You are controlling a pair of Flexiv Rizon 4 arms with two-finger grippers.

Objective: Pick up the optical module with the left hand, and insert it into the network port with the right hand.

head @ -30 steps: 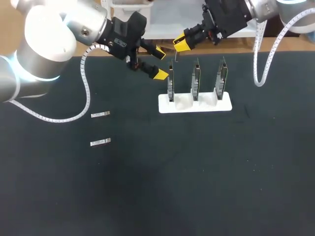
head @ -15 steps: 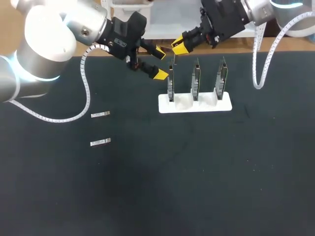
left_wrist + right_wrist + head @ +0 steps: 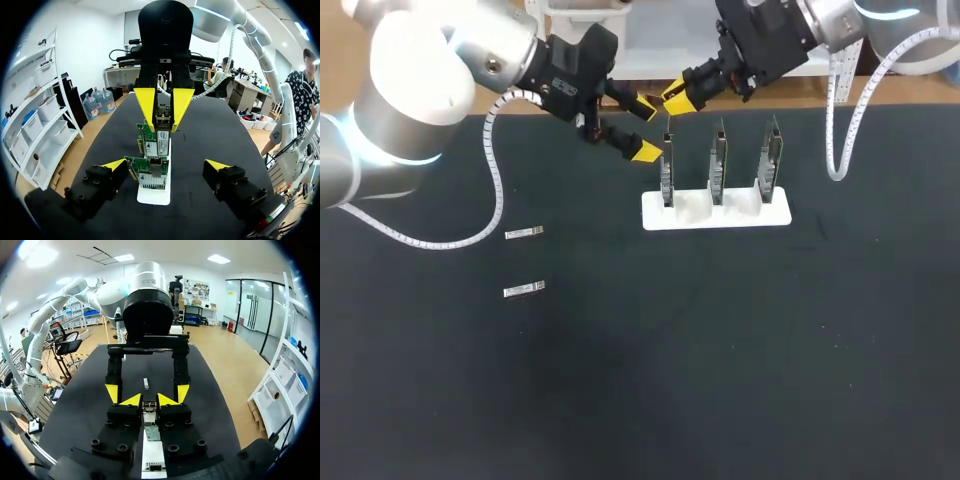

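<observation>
A black surface [image 3: 640, 400] fills the head view. My left arm [image 3: 420, 80] comes in from 10 o'clock and my right arm [image 3: 840, 15] from 1 o'clock, and they meet near the far edge at 12.

A white holder [image 3: 716, 212] lies at about 1 o'clock from the surface's middle. Three network cards stand upright in it in a row.

The left end effector [image 3: 645, 128] is spread wide and grips nothing. It hangs just beside the leftmost card [image 3: 667, 175], on that card's 10 o'clock side.

The right end effector [image 3: 670, 103] is closed narrow on a small optical module [image 3: 667, 122], pinched from two sides and poised directly over the leftmost card's top edge. Whether the module touches the card is unclear.

Two spare modules lie flat and well apart from the holder, one [image 3: 524, 233] at 10 o'clock and the other [image 3: 524, 290] at 9.
</observation>
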